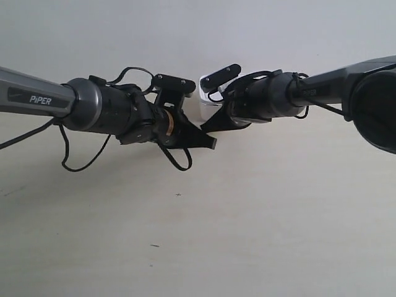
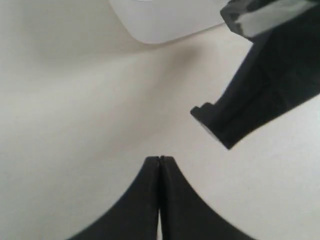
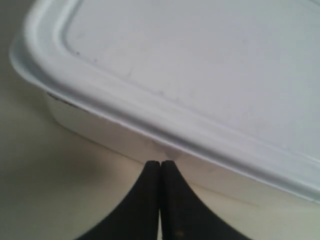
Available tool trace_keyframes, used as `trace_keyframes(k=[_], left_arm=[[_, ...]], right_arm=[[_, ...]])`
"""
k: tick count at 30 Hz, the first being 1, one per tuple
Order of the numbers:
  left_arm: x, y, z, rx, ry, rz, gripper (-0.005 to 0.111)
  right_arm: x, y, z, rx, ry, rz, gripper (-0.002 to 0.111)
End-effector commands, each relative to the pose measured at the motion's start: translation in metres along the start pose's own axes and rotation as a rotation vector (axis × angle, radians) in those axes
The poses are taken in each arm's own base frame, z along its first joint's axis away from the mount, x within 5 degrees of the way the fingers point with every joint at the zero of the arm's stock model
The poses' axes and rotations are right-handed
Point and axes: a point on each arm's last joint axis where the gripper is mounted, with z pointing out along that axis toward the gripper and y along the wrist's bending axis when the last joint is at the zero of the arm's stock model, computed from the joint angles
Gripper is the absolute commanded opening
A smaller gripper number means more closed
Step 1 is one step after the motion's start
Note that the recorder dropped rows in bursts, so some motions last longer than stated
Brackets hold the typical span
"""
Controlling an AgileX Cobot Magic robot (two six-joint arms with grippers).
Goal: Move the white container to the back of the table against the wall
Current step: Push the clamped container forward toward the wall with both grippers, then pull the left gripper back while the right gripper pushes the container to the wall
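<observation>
Soft even light, faint shadows, blurry close-ups.

On the bare table [image 1: 278,247], the exterior view gives you a few small marks. A tiny dark cross-shaped speck [image 1: 178,195] sits roughly mid-scene, a little left of centre. Nearer the camera and slightly left of it lies a short dark dash [image 1: 154,245], well apart from the speck. Close to the left edge you find a faint thin streak [image 1: 12,192] slanting across the pale surface. In the left wrist view, a soft grey shadow [image 2: 170,60] spreads over the surface, its edges blurred.
</observation>
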Motion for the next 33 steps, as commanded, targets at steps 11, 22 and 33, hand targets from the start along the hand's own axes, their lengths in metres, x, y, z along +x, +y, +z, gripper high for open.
trace_keyframes(k=[11, 22, 33], left_arm=[[0.014, -0.004, -0.049, 0.119, -0.062, -0.024, 0.0], [0.035, -0.006, -0.084, 0.199, -0.083, -0.074, 0.0], [0.062, -0.007, -0.131, 0.297, -0.121, -0.13, 0.0]], right_arm=[[-0.01, -0.006, 0.009, 0.049, 0.008, -0.024, 0.0], [-0.012, -0.029, 0.014, 0.079, 0.005, 0.002, 0.0], [-0.025, -0.025, 0.017, 0.019, -0.061, 0.025, 0.0]])
